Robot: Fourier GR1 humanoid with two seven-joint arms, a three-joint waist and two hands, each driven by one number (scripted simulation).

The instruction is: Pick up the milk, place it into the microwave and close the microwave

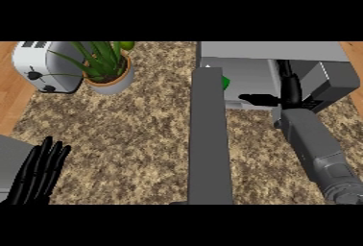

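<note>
The grey microwave [273, 52] stands at the back right with its door [210, 144] swung open, edge-on toward me. Only a small green piece of the milk [225, 82] shows, inside the microwave's opening just past the door's far end; the rest is hidden. My right forearm reaches into the opening. My right hand [286, 93] has its fingers straight and pointing inward and its thumb stuck out to the left, apart from the green piece. My left hand [39, 170] rests open at the lower left, fingers up.
A white toaster [42, 65] sits at the back left, with a potted plant [108, 69] beside it. The speckled counter [135, 139] spreads between the left hand and the open door. Wood shows past the counter's left edge.
</note>
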